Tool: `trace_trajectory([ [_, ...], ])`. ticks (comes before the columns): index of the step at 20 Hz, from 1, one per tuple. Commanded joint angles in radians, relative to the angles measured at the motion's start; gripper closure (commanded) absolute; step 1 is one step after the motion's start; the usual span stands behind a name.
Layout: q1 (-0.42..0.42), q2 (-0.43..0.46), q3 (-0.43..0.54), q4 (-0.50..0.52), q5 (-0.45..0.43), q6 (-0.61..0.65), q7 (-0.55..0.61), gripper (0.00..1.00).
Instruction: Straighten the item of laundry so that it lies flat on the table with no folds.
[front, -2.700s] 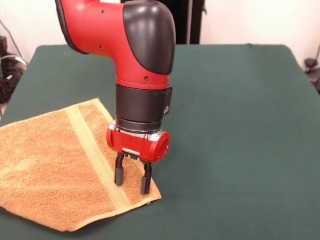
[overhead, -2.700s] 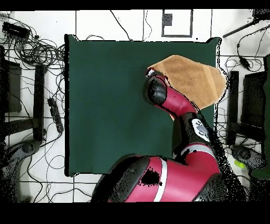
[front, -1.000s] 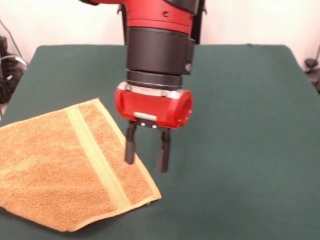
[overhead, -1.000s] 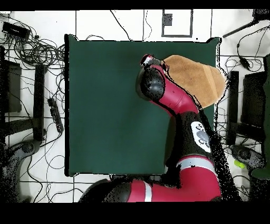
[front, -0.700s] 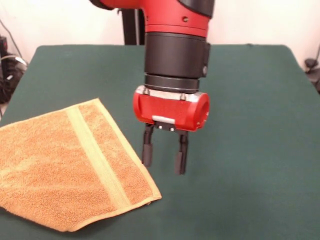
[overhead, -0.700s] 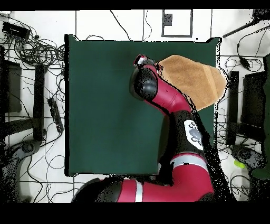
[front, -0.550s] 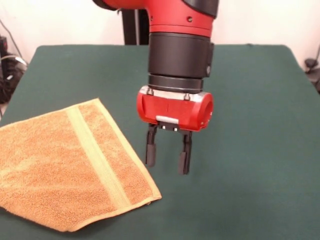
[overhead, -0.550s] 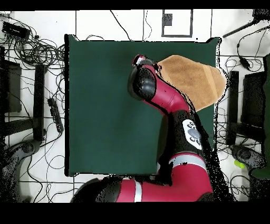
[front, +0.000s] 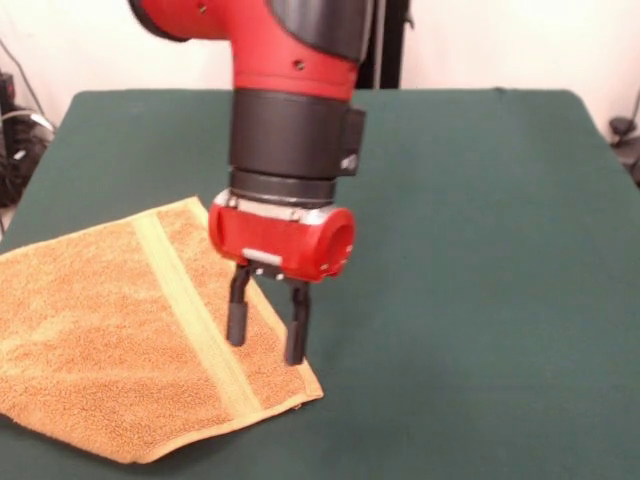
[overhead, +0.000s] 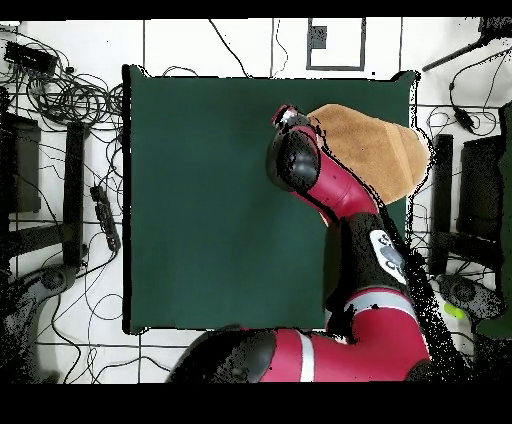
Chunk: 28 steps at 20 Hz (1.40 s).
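Towel position: the item of laundry (front: 130, 340) lies at the table's near-left corner in the front view, its left part running off the picture's edge; in the overhead view (overhead: 372, 150) it sits against the far-right corner and overlaps the right edge.
Towel orientation: set askew to the table edges; one corner points toward the table's middle, another toward the near edge.
Stripe: a paler yellow-green woven band (front: 190, 310) runs diagonally from upper left to lower right, parallel to the hem beside it.
Towel material: orange-tan looped terry, nappy surface, spread in one layer with slight ripples; a small white tag (front: 299, 405) shows at the lower corner.
Table: the table (front: 480, 250) is covered in plain dark green felt-like cloth, rectangular, matt.
Gripper: the gripper (front: 265, 335) hangs above the hemmed right edge of the towel, its two black fingers (front: 237, 310) spread apart, holding nothing.
Arm: the red and black arm (overhead: 340, 200) reaches across the table's right half.
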Motion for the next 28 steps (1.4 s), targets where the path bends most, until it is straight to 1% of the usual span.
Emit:
trace_trajectory([
  [1, 0.002, 0.115, 0.117, 0.056, -0.037, 0.004, 0.169, 0.00],
  [3, 0.034, 0.133, 0.084, 0.036, -0.012, -0.005, 0.182, 0.00],
  [6, 0.104, 0.159, 0.012, -0.006, 0.037, 0.003, 0.192, 0.00],
  [7, 0.111, 0.162, 0.009, -0.011, 0.042, 0.001, 0.196, 0.00],
  [8, 0.114, 0.164, 0.007, -0.015, 0.045, 0.005, 0.197, 0.00],
  [12, 0.105, 0.166, 0.015, -0.038, 0.045, 0.086, 0.179, 0.00],
  [18, 0.133, 0.204, -0.032, -0.138, 0.058, 0.251, 0.146, 0.00],
  [23, 0.121, 0.277, -0.062, -0.225, 0.027, 0.323, 0.109, 0.00],
  [26, 0.097, 0.299, -0.039, -0.234, 0.005, 0.302, 0.100, 0.00],
  [28, 0.098, 0.316, -0.048, -0.257, -0.002, 0.321, 0.101, 0.00],
])
